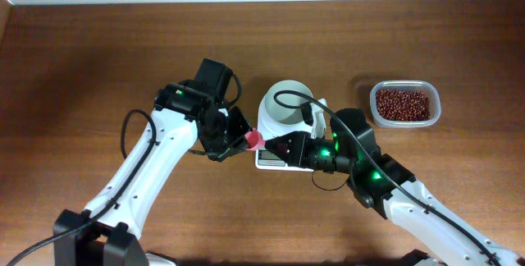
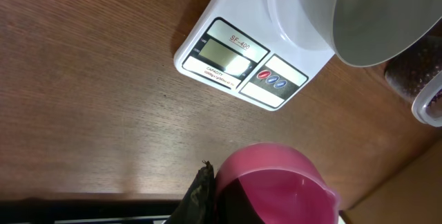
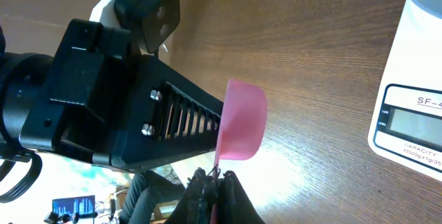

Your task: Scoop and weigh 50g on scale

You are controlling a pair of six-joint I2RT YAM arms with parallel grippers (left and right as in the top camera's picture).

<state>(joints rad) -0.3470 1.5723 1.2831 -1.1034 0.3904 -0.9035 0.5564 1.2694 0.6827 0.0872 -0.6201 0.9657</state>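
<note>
- Both arms meet well above the desk [image 1: 82, 52], just left of the scale [image 1: 269, 160], and share one pink spoon [image 1: 255, 139].
- The left fingers [image 3: 186, 124] are closed on the spoon near its cup. The right fingers [image 3: 207, 189] are pinched shut on the thin edge of its handle.
- We read this double hold as a handover, so that the arm on the beans' side carries the spoon.
- The spoon's cup is empty and turned on its side.
- The scale sits mid-desk with its display facing the robot. We cannot read its digits.
- A white bowl [image 1: 285, 106] stands on the scale's platform, likely to catch whatever gets poured. It looks empty.
- The beans [image 1: 402, 103] lie heaped in a clear tub [image 1: 435, 106], well apart to the right of the scale.
- We judge that scooping has not begun.
</note>
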